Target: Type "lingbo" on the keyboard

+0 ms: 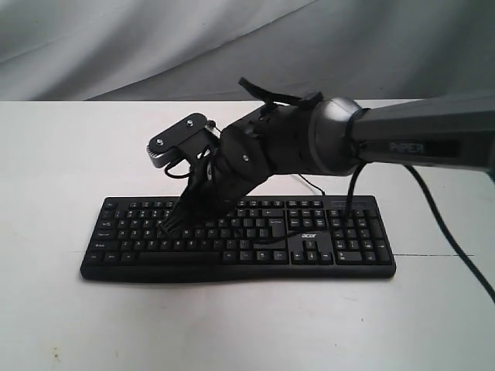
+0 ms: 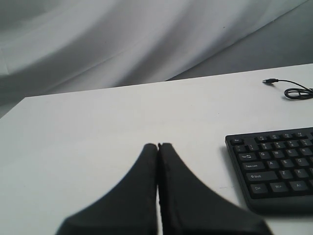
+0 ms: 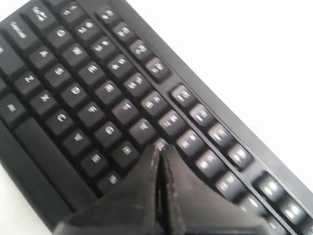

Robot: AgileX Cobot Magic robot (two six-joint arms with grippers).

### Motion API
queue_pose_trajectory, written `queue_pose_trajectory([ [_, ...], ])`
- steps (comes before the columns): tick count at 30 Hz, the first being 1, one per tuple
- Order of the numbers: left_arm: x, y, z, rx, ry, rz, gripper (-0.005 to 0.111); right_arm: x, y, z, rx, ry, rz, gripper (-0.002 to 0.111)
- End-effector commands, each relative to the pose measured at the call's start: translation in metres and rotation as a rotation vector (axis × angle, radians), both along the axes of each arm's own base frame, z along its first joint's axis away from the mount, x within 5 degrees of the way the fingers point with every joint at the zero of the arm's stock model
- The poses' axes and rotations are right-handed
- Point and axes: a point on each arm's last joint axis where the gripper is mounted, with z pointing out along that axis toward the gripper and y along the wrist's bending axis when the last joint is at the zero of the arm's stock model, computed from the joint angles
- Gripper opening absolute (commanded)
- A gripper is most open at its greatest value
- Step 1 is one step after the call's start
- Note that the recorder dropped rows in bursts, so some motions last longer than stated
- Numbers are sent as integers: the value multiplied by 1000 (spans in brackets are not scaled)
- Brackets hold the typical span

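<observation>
The wide black keyboard (image 1: 309, 247) with white legends and an acer logo lies flat on the white table (image 1: 62, 154). My right gripper (image 1: 172, 229) reaches across from the right, shut and empty, its tips moving just above the letter keys left of the keyboard's middle. In the right wrist view the shut tips (image 3: 160, 147) are moving above the letter keys of the keyboard (image 3: 73, 88). My left gripper (image 2: 158, 145) is shut on nothing, hovering over bare table to the left of the keyboard (image 2: 276, 166). It is outside the exterior view.
The keyboard's thin black cable (image 2: 291, 89) with its plug lies coiled on the table behind the keyboard. A grey cloth backdrop (image 1: 116, 46) hangs behind the table. The right arm's black cable (image 1: 448, 239) trails down at the right.
</observation>
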Motion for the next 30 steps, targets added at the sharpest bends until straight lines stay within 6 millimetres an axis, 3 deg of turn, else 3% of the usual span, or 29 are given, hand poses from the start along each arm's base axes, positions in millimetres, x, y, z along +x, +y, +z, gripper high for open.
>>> queue_pose_trajectory([
  [1,0,-1,0,-5,-10,-8,0,1,-22,2,-17,6,-34,0],
  [5,0,-1,0,-5,-10,-8,0,4,-31,-5,-14,2,-53,0],
  [18,0,-1,0,-5,-10,-8,0,9,-27,-27,3,11,-68,0],
  [30,0,-1,0,-5,-10,-8,0,10,-25,-26,28,-16,-66,0],
])
